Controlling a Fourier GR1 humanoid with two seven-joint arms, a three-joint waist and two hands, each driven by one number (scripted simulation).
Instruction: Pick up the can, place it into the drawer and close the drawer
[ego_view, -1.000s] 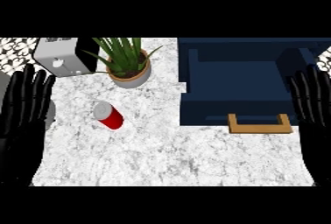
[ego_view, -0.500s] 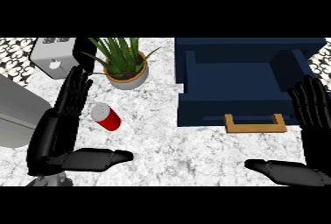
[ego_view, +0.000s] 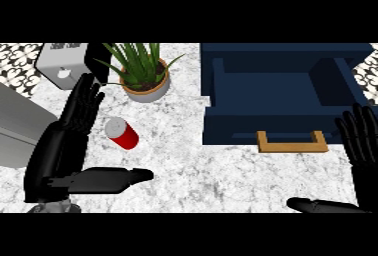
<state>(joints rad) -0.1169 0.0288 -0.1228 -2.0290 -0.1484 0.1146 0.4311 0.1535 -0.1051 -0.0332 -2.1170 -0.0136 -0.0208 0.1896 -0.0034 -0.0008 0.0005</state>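
Kitchen: marble counter (ego_view: 221, 170) w/ toaster (ego_view: 63, 65)

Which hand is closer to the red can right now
The left hand. Its open fingers lie just to the left of the red can, while the right hand rests open at the view's right edge, beyond the drawer.

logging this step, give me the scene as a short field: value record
can: red can standing on the counter, not held
drawer: blue drawer open, wooden handle facing the robot
left hand: left hand open, just left of the can
right hand: right hand open, at the right edge
other: plant, toaster behind the can
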